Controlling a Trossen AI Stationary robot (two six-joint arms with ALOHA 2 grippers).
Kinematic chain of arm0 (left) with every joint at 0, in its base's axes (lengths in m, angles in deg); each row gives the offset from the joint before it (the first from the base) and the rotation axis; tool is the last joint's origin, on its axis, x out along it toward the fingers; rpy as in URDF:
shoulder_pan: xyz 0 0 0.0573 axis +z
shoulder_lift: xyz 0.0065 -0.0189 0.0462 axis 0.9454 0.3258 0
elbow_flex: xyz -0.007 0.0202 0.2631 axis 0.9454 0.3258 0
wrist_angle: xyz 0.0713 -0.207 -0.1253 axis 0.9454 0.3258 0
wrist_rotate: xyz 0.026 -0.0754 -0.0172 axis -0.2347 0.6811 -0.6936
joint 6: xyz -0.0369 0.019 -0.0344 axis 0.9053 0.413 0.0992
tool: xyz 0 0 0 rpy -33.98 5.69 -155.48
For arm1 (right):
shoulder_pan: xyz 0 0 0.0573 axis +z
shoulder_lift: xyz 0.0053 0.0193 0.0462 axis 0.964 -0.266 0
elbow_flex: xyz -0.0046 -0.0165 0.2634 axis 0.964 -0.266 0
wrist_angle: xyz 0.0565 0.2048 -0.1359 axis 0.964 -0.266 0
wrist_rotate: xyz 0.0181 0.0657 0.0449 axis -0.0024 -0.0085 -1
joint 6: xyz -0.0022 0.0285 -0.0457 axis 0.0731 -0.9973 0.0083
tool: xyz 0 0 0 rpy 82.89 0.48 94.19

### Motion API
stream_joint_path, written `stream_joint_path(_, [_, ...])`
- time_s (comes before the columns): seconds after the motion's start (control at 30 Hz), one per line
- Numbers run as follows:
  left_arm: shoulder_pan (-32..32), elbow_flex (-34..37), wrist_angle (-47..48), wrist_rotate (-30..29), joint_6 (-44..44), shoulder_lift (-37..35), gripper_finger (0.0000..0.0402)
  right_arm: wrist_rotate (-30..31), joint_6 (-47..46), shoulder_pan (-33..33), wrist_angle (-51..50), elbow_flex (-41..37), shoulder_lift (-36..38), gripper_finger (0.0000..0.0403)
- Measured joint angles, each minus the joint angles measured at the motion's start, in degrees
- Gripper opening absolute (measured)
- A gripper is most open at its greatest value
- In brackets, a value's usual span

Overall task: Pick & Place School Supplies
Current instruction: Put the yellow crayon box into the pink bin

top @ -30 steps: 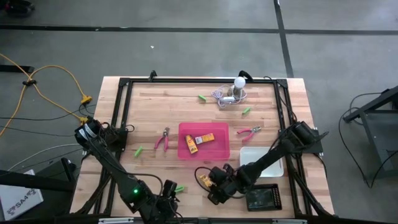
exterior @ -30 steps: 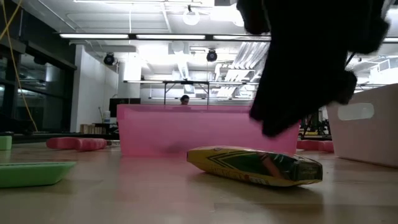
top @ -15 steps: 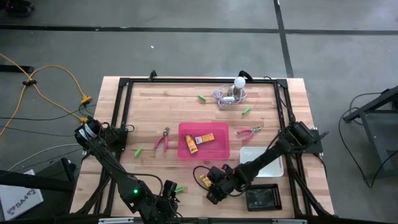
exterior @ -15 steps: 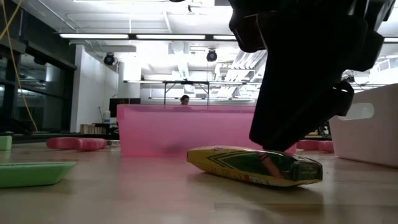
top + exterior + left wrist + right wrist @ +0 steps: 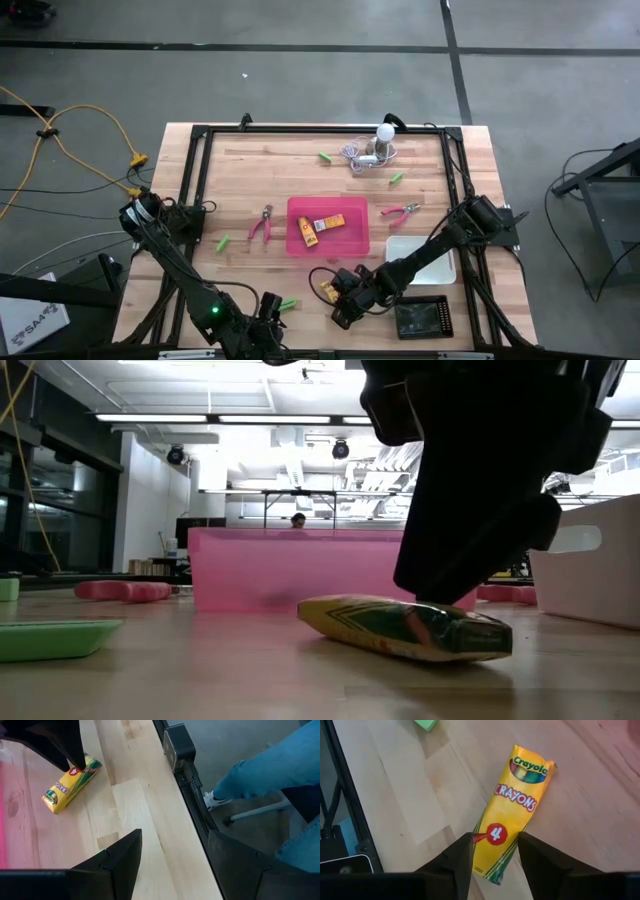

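We hold our right gripper (image 5: 492,857) open astride the crayon pack (image 5: 512,810), at six o'clock from the pink tray (image 5: 328,240), ready to pinch it.

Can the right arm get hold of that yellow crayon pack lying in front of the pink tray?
Probably yes: the right gripper is open, its fingers straddling one end of the crayon pack, with nothing between them.

Straddled by the right tool (image 5: 492,862), fingers (image 5: 454,857) parted either side of one end: crayon packet (image 5: 512,810), flat on the desk (image 5: 300,170). Beyond the packet: middle tray (image 5: 350,240), two packets (image 5: 320,226) inside. Beside the tool: one more tray and a black device with a screen. Near edge: left tool (image 5: 265,322).
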Motion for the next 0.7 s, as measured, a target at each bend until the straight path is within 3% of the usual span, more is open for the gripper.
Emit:
stream_joint_path(0.37, [0.0, 0.0, 0.0, 0.0, 0.2, 0.0, 0.0224, -4.6, 0.7, -1.4, 2.1, 0.2, -2.7, 0.0147])
stream_joint_path(0.7, [-0.2, 0.0, 0.0, 0.0, 0.2, 0.0, 0.0224, -5.3, 1.5, -2.1, 3.0, 0.2, -2.9, 0.0147])
